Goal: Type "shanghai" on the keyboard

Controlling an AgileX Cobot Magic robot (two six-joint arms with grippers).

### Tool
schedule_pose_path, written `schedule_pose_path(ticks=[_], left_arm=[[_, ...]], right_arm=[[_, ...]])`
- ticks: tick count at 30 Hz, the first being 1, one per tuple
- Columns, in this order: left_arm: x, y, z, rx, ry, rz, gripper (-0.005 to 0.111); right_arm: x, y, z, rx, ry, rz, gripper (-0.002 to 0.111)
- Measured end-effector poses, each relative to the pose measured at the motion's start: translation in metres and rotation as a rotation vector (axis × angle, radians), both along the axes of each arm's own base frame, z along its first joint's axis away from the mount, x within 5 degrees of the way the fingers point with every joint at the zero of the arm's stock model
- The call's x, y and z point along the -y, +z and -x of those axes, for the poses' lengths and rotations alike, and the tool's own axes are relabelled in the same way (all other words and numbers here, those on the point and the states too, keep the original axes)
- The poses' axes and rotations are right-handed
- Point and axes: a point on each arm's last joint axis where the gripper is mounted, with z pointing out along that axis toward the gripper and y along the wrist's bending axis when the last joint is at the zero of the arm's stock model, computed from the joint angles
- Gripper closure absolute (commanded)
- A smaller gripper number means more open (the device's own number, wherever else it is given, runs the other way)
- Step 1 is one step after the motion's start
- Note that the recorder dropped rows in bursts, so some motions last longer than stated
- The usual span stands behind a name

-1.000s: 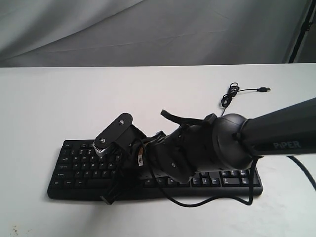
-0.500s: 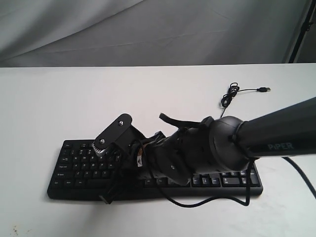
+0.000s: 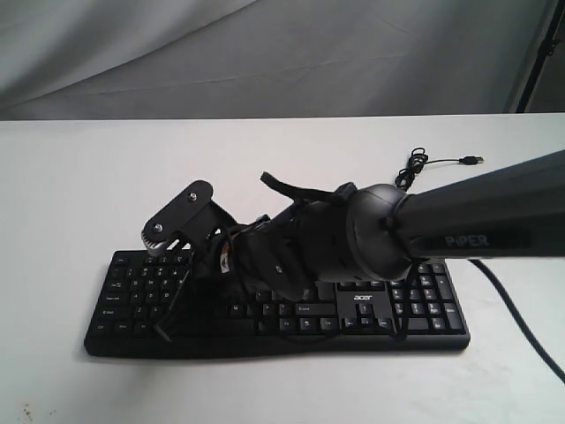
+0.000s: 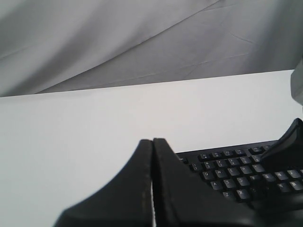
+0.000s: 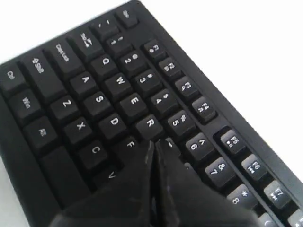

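Observation:
The black keyboard [image 3: 415, 314] lies on the white table near its front edge. My right arm reaches across it from the right. Its gripper [image 3: 162, 330] hangs over the keyboard's left end. In the right wrist view the gripper [image 5: 156, 142] is shut with nothing in it, its tips over the keyboard [image 5: 85, 85] where the R, F and T keys meet; I cannot tell whether they touch a key. In the left wrist view my left gripper [image 4: 152, 140] is shut and empty, off the left end of the keyboard [image 4: 227, 170]. The exterior view does not show the left arm.
The keyboard's thin black USB cable [image 3: 409, 170] lies coiled on the table behind the arm, its plug [image 3: 473, 160] pointing right. A grey cloth backdrop [image 3: 265, 53] hangs behind the table, with a black pole [image 3: 538, 53] at the far right.
My right arm has swung to the left along the keyboard, carrying the shut gripper from the middle-left keys towards the left end. More of the keyboard's right half now shows.

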Motion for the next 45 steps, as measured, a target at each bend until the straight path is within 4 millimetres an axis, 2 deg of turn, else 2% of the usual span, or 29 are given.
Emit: schedule_pose_path(ticks=[4, 14, 19, 25, 28, 30, 36, 45], left_arm=[[0.0, 0.0, 0.0, 0.0, 0.0, 0.0, 0.107], [0.0, 0.0, 0.0, 0.0, 0.0, 0.0, 0.107], [0.0, 0.0, 0.0, 0.0, 0.0, 0.0, 0.107], [0.0, 0.0, 0.0, 0.0, 0.0, 0.0, 0.107], [0.0, 0.0, 0.0, 0.0, 0.0, 0.0, 0.107], [0.0, 0.0, 0.0, 0.0, 0.0, 0.0, 0.107], [0.0, 0.0, 0.0, 0.0, 0.0, 0.0, 0.107], [0.0, 0.0, 0.0, 0.0, 0.0, 0.0, 0.107]], right_arm=[[0.0, -0.007, 0.0, -0.014, 0.0, 0.017, 0.108], [0.0, -0.006, 0.0, -0.013, 0.0, 0.015, 0.108], [-0.001, -0.015, -0.001, -0.019, 0.0, 0.023, 0.108], [-0.001, -0.012, -0.001, -0.017, 0.0, 0.021, 0.108], [0.001, 0.005, 0.001, -0.006, 0.01, 0.018, 0.108], [0.003, 0.01, 0.002, -0.008, 0.014, 0.025, 0.108], [0.018, -0.005, 0.004, -0.039, -0.007, 0.061, 0.108], [0.016, -0.002, 0.001, -0.006, -0.012, 0.025, 0.108]])
